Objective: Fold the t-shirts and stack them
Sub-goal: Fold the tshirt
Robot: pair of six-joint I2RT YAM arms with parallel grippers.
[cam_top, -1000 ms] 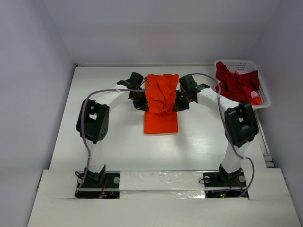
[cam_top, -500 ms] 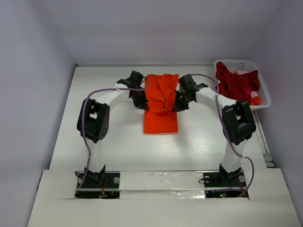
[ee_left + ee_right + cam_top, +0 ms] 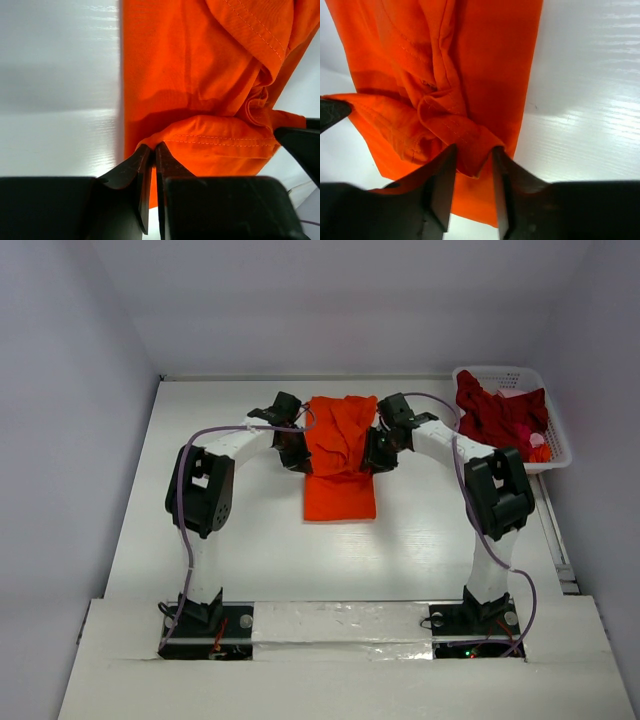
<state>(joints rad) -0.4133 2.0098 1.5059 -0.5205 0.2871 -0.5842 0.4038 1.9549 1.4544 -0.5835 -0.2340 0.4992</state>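
White tabletop (image 3: 230, 530) carries the orange t-shirt (image 3: 340, 455) midway toward its far edge. The left claw (image 3: 152, 150) is pinched on its hem and the right claw (image 3: 474, 150) is open around bunched fabric. Crimson t-shirts (image 3: 495, 415) fill the basket (image 3: 497, 370) at the far right corner.

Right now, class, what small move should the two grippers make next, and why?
The left gripper pinches one side and the right gripper is open around the other side of the orange t-shirt, its far half bunched. Probably draw both toward the arm bases and lower the held cloth onto its flat near end.
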